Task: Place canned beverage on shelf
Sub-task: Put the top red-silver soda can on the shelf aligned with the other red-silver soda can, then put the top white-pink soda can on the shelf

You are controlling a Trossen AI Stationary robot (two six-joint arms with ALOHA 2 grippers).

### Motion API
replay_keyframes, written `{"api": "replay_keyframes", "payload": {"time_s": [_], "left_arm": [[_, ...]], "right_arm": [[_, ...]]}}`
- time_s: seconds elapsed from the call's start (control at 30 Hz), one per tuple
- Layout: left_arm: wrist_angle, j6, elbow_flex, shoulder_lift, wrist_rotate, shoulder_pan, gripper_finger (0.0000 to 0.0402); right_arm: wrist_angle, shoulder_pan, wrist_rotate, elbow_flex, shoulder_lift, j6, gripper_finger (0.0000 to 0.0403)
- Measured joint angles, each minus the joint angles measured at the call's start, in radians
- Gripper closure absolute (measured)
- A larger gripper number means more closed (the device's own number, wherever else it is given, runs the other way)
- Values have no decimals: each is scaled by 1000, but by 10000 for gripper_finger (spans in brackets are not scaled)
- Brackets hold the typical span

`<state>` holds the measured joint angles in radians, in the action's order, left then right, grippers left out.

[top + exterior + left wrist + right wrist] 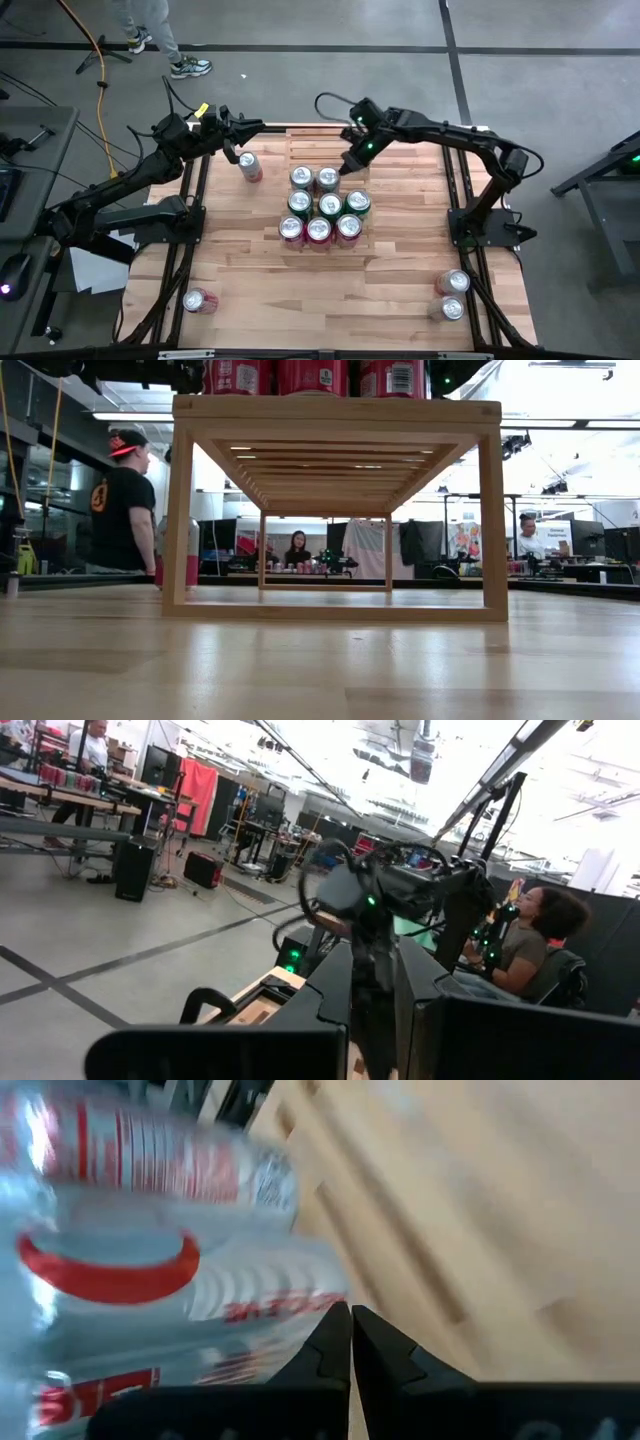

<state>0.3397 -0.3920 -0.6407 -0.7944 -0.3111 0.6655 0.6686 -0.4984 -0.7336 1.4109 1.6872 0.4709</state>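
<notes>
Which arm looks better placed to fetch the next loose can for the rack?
Probably the left. The left gripper, shut and empty, sits right beside a standing can behind the shelf. The right gripper, also shut, is at the shelf's back row, far from the right-corner cans.

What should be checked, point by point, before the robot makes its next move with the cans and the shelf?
1. Right gripper empty: ok, fingers shut with nothing between them, next to the back-row cans.
2. Left gripper empty: ok, shut, just behind the loose can at the table's back left.
3. Shelf has free room: cannot tell, eight cans already stand on it.
4. Cans still to place: ok, three more stand near the table's front: one on the left, two on the right.
5. Loose can upright: cannot tell.
</notes>
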Motion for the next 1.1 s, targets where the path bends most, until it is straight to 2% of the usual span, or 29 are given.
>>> {"api": "replay_keyframes", "payload": {"time_s": [0.17,0.37,0.53,0.63,0.77,0.9,1.0,1.1], "left_arm": [[1,0,0,0,0,0,402],[1,-8,0,0,0,0,402],[2,-44,0,0,0,-5,402],[1,-52,0,0,-2,-25,401],[-5,-22,0,0,-10,-65,402],[-6,11,0,0,-9,-105,402],[-7,15,0,0,-10,-126,401],[-13,50,0,6,-11,-132,402]], "right_arm": [[-3,-62,53,0,-66,-10,403],[30,-77,135,0,-195,-188,403],[158,-41,344,-3,-324,-288,403],[167,-29,438,-58,-428,-295,403],[60,-23,460,-218,-610,-245,403],[-129,19,478,-388,-800,-169,403],[-275,61,535,-471,-906,-144,403],[-348,93,608,-516,-967,-138,403]]}}
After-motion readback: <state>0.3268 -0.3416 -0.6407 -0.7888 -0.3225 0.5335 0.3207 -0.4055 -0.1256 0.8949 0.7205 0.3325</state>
